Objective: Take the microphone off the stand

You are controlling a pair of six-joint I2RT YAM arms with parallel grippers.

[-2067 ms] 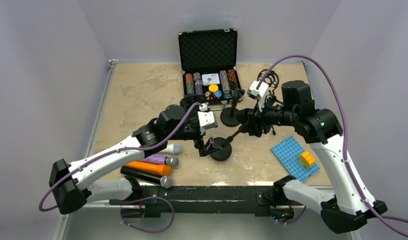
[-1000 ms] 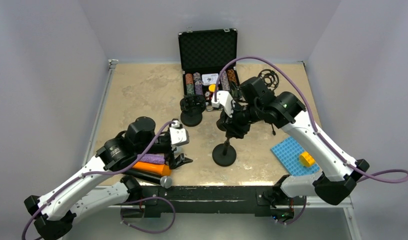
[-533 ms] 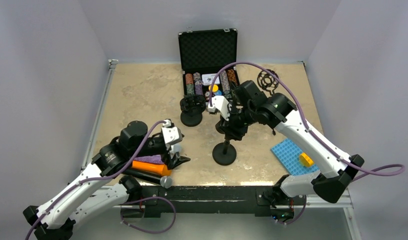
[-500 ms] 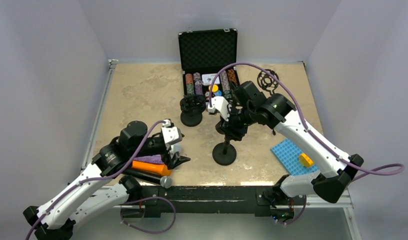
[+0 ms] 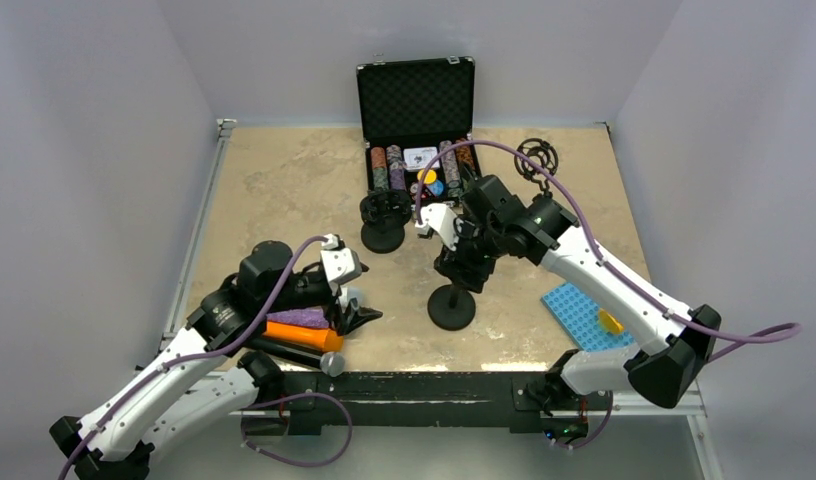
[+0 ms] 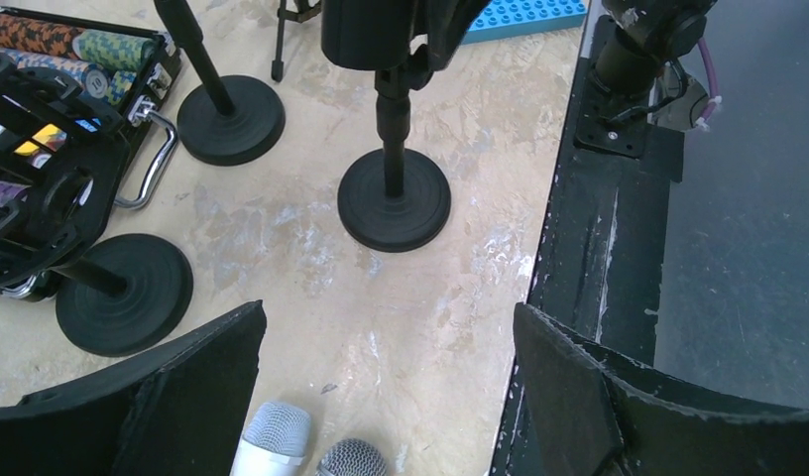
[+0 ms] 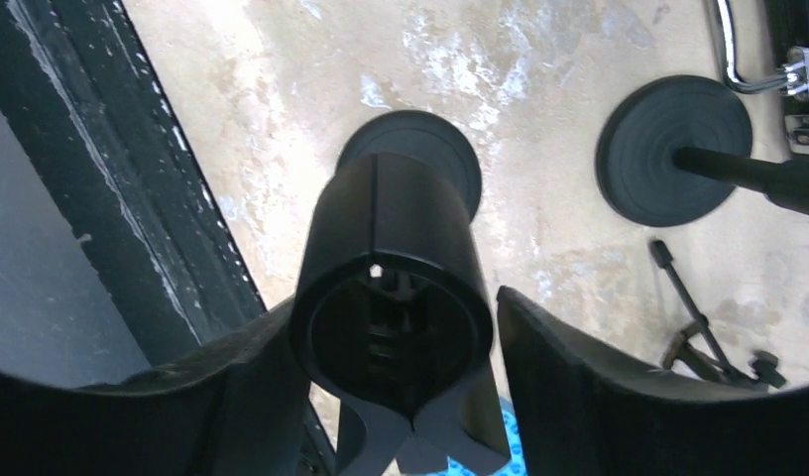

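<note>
The empty holder point(image 7: 391, 228) on the stand point(image 5: 451, 308) points up inside my right pincer point(image 7: 393, 302) (gripping or not, I cannot tell). My wide-open, empty left pincer point(image 6: 386, 312) hovers over the microphones point(image 6: 277, 436).

There are three stands point(image 6: 395, 198), four microphones point(image 5: 299, 333), one case point(image 5: 416, 95), one baseplate point(image 5: 574, 305) and one brick point(image 5: 611, 321).
</note>
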